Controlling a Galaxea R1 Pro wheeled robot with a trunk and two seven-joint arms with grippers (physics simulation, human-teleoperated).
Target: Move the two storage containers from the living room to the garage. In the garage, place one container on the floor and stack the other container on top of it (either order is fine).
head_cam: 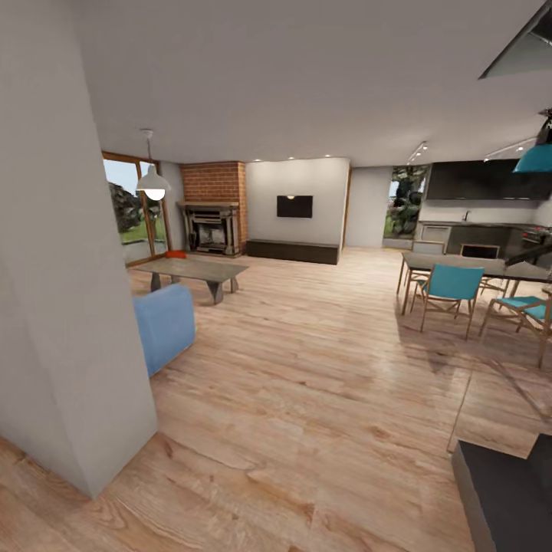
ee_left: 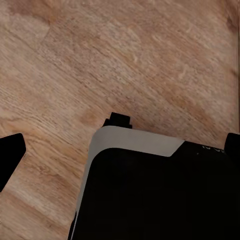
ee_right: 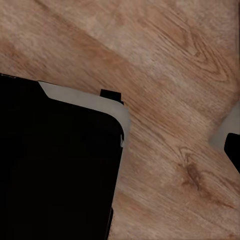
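I look across the living room with its pale wood plank floor [head_cam: 307, 368]. Far off, on the floor by the brick fireplace [head_cam: 211, 226] and behind the coffee table [head_cam: 192, 270], a small red-orange shape [head_cam: 175, 254] shows; it looks like one storage container, too small for detail. My left gripper [ee_left: 120, 150] is open, its black fingertips [ee_left: 10, 155] at the picture's two edges, with my dark base and the planks between them. My right gripper [ee_right: 120, 150] also hangs spread over the planks and holds nothing; one finger [ee_right: 233, 150] shows at the edge.
A white wall corner [head_cam: 69, 307] stands close on the left, a blue sofa [head_cam: 165, 326] just behind it. A dining table with teal chairs [head_cam: 452, 287] is on the right. A low dark cabinet [head_cam: 291, 251] and TV [head_cam: 294, 206] line the far wall. Dark stair steps show low right.
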